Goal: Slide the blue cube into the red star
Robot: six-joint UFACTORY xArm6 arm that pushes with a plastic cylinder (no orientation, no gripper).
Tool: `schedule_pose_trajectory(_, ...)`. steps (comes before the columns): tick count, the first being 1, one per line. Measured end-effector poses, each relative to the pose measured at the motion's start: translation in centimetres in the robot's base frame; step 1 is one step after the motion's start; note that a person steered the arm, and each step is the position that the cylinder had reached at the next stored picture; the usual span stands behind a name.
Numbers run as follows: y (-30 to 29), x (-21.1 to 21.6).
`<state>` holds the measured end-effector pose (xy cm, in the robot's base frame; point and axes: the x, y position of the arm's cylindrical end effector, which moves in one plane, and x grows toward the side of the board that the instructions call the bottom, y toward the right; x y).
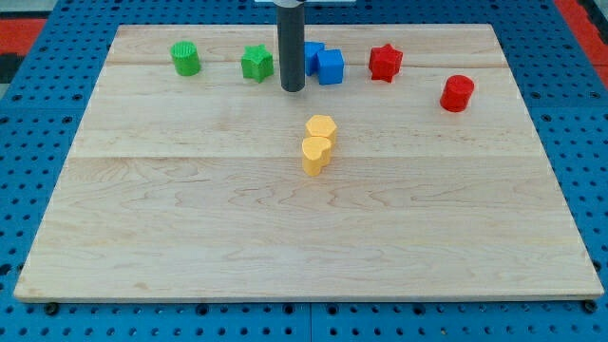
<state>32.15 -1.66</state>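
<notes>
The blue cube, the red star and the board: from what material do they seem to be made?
The blue cube and the red star look like matte moulded plastic: uniform saturated colour, no grain. The board looks like pale unvarnished or lightly finished wood: visible grain and plank seams. My tip rests just left of the blue blocks.

my tip (293, 89) beside blue cube (330, 66) (left), red star (385, 63)
</notes>
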Motion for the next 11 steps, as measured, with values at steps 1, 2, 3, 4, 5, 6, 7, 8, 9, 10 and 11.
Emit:
schedule_pose_trajectory(1, 0.2, -1.2)
schedule_pose_trajectory(2, 0.6, -2.6)
schedule_pose_trajectory(3, 2.6, -2.7)
schedule_pose_trajectory(4, 4.4, -2.7)
schedule_pose_trajectory(5, 5.3, -3.4)
schedule_pose_trajectory(6, 5.8, -4.5)
schedule_pose_trajectory(7, 5.8, -4.8)
schedule_pose_trajectory(8, 5.8, -4.9)
schedule_pose_trajectory(9, 5.8, -4.4)
schedule_pose_trajectory(10, 5.8, -4.0)
schedule_pose_trajectory(11, 5.9, -3.9)
